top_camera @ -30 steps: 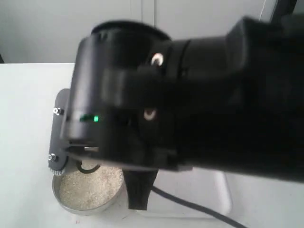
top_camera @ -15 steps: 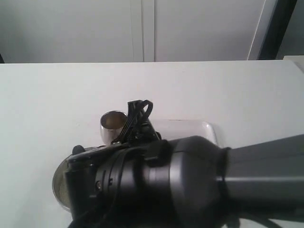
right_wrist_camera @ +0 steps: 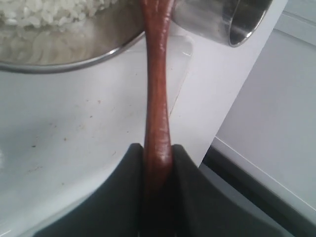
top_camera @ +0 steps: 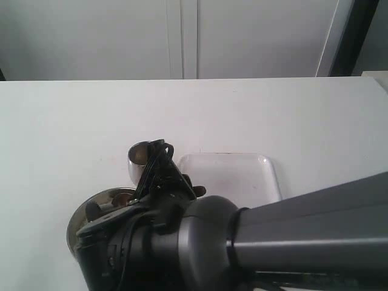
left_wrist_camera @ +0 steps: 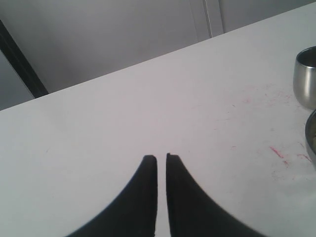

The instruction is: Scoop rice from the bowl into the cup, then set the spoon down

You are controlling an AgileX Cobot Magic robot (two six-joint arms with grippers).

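left fingers (left_wrist_camera: pixel 147 174) together, empty | right fingers (right_wrist_camera: pixel 129 170) clamped on slim reddish-brown wooden spoon (right_wrist_camera: pixel 157 89) | handle crosses round brushed-steel bowl (right_wrist_camera: pixel 64 52) rim, beside small steel cup (right_wrist_camera: pixel 217 17)

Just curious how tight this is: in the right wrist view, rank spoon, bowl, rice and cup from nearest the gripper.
1. wooden spoon: clamped in the right gripper.
2. steel bowl: rim just beyond, beside the handle.
3. rice: deeper, inside the bowl.
steel cup, across the handle: about level with the bowl, too close to call.

cup (top_camera: pixel 140 156) apparently just behind bowl (top_camera: pixel 103 199), tray (top_camera: pixel 242 176) right of cup, rice (right_wrist_camera: pixel 39 12) in bowl
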